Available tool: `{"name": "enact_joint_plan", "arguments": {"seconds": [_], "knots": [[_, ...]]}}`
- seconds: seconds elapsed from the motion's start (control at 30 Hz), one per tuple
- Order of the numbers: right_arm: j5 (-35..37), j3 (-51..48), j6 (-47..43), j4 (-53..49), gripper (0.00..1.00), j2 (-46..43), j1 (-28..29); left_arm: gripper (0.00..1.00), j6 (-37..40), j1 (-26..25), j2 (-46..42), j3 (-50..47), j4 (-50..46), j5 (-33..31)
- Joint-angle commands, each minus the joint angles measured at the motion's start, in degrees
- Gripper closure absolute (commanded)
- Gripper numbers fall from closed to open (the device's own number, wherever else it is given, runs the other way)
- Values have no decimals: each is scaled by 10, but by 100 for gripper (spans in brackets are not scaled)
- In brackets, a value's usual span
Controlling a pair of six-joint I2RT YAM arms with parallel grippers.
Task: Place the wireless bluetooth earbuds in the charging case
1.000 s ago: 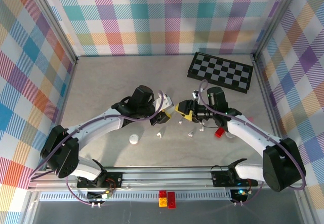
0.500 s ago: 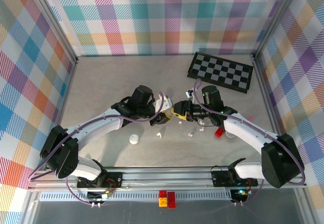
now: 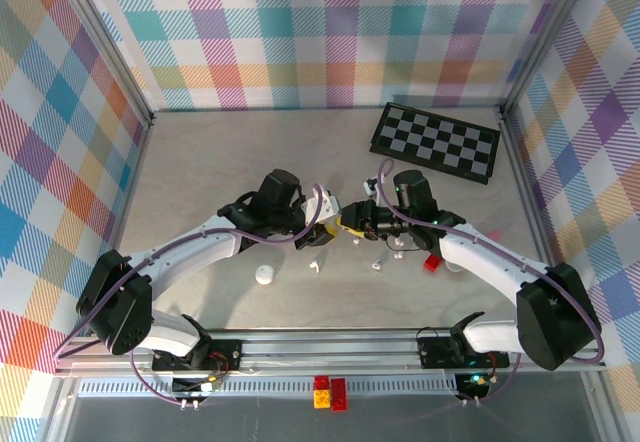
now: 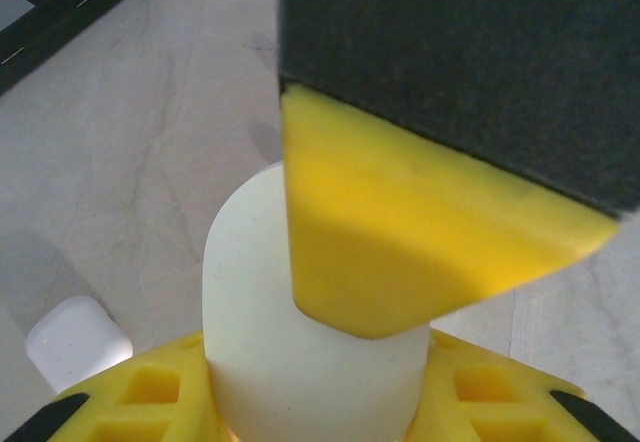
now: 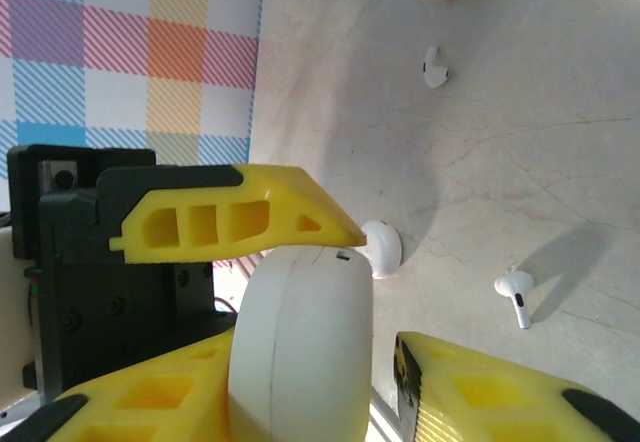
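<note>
Left gripper pinching the charging case, I'm squaring the right gripper, spread loosely round it, before squeezing evenly.

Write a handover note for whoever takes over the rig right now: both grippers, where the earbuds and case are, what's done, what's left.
Left gripper: shut on the white charging case.
Right gripper: jaws around the same case, with a gap at one finger; grip unclear.
Earbuds: lying loose on the table, another at.
Done: case in hand; its lid looks shut.
Left: open the case, then pick up and insert the earbuds.
</note>
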Motion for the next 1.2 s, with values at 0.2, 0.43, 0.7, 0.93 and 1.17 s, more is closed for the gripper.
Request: {"name": "enact_joint_plan", "arguments": {"seconds": [0.2,0.43,0.7,0.93,1.17], "knots": [[7,14,9,3,59,-6,-1,70,25,-5,-14,-1,-6,7],[-6,18,11,10,71,7,0,69,18,-5,-15,-3,4,6],[-37,-17,66,98,84,-14,-40,27,-51,-4,-44,-64,151,4],[-125,-57,148,244,84,-51,-100,6,-216,16,-55,-144,423,25],[-162,-77,239,368,85,-82,-126,4,-275,31,-3,-226,772,61]]}}
